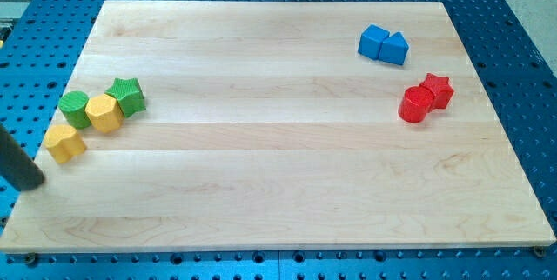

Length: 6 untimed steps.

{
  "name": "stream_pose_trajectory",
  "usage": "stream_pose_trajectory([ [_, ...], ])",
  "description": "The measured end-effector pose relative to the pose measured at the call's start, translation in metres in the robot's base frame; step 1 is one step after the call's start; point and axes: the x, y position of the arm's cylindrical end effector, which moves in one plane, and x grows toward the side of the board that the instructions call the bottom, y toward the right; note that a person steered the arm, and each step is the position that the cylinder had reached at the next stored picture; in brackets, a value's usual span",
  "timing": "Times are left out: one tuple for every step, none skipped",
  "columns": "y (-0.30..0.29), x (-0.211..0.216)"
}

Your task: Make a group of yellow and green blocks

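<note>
**Yellow and green blocks gathered at the board's left edge**

A pale wooden board is seen lying on a blue perforated table, with a metal mount at the view's top. No gripper is fitted, so nothing is gripped; only a dark rod is carried, and my tip is found at the view's lower left, just off the board's edge, close below and left of the yellow block but apart from it.

Outward from there, a yellow hexagonal block is seen touching a green round block and a green star block. The lower yellow block sits just beside this cluster; whether it touches cannot be told. The grouping is judged nearly or fully done.

Far off at the view's right, two blue blocks and two red blocks are paired.

A risk is judged: the lower yellow block could be clipped off-centre and spun aside, or pushed too hard so the cluster is scattered toward the board's edge.
</note>
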Motion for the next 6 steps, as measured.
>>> stream_pose_trajectory([
  [0.011, -0.015],
  [0.061, -0.027],
  [0.006, -0.035],
  [0.01, -0.068],
  [0.055, -0.119],
  [0.071, -0.123],
])
